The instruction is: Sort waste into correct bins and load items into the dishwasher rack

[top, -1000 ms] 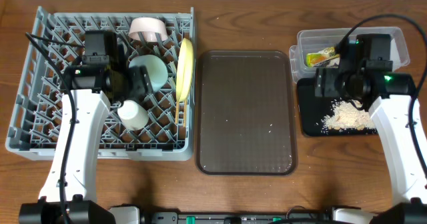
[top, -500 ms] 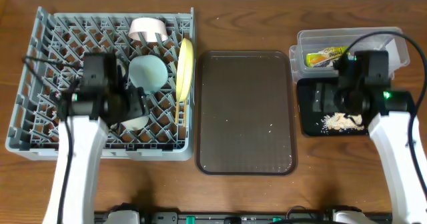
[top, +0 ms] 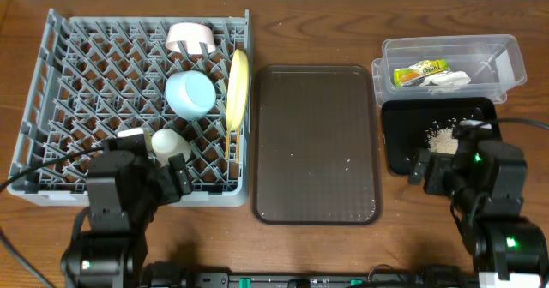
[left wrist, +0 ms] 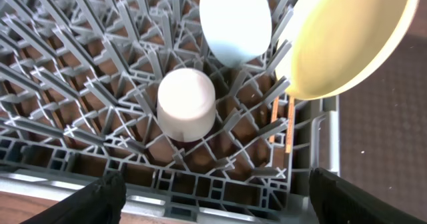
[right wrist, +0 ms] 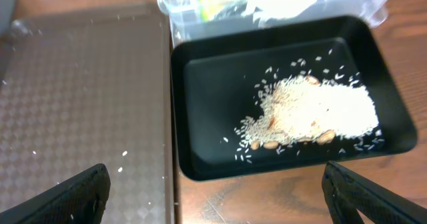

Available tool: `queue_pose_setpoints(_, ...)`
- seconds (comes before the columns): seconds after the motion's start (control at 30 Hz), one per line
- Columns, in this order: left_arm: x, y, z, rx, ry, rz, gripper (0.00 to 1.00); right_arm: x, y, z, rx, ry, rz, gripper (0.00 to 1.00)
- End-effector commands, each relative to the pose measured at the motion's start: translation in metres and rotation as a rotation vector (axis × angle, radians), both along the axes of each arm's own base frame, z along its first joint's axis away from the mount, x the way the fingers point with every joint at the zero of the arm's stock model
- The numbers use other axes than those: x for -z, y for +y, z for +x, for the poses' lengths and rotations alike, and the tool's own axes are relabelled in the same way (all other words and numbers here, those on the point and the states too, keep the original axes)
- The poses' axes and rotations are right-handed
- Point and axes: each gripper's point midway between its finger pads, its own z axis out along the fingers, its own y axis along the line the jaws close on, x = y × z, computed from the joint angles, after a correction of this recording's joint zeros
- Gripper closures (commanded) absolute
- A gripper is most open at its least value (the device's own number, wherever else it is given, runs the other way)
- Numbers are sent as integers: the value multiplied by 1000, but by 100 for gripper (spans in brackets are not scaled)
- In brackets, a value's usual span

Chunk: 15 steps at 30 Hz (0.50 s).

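Overhead: both arms withdrew; left end effector point(left wrist: 220, 201) and right end effector point(right wrist: 217, 197) are released, empty. Cup point(left wrist: 186, 104) and rice point(right wrist: 313, 114) lie ahead; task seems done.

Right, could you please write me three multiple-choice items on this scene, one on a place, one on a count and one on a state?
1. Where does the snack wrapper lie?
A. in the clear tub
B. in the dishwasher rack
C. beside the yellow-green plate

2. How many bowls are in the dishwasher rack?
A. one
B. two
C. four

3. How does the yellow-green plate sit?
A. flat, face up
B. flat, face down
C. standing on edge

Answers:
1 A: the wrapper shows inside the tub, next to the crumpled white paper.
2 B: the light blue bowl and the whitish-pink bowl are the only bowls there.
3 C: from overhead it shows as a narrow sliver between the pegs at the rack's right side.
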Motion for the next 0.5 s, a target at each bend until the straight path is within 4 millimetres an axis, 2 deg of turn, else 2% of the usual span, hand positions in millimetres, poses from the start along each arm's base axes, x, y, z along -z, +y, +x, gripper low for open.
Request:
queue_pose_setpoints(0.0,-2,1,-3,3,-15,18,9,-3,-3,-4,31,-21,-5,1)
queue_pose_setpoints(0.47,-2,1,-3,4,-12,18,7,-3,-3,-4,31,-20,-5,1)
